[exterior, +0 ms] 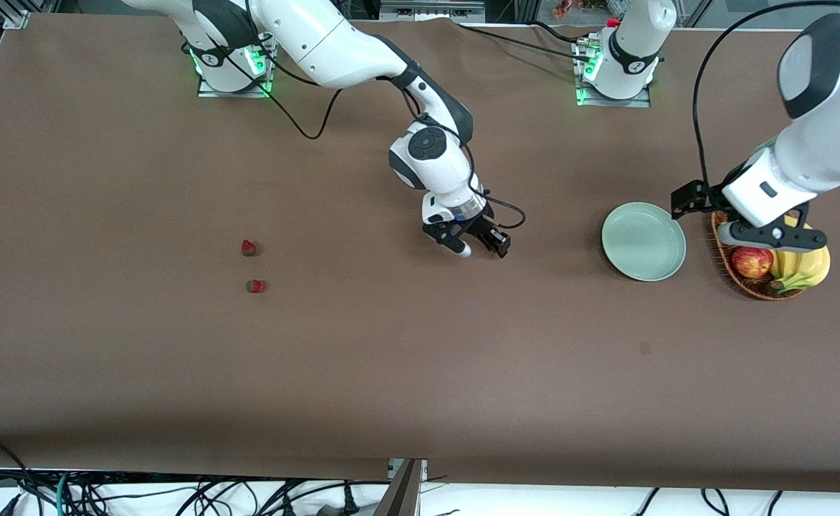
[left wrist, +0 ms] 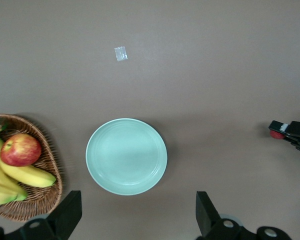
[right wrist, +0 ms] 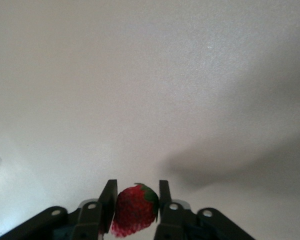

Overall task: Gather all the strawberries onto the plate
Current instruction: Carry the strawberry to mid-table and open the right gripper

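Brown table (exterior: 363,373): right gripper (right wrist: 135,212) clamps small red strawberry (right wrist: 134,210) over bare tabletop; left gripper (left wrist: 139,220) spread wide above pale mint-green round plate (left wrist: 126,156).

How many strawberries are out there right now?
3. Two strawberries lie on the table toward the right arm's end, one farther from the front camera than the other. The third strawberry sits between the right tool's fingers, over bare table.
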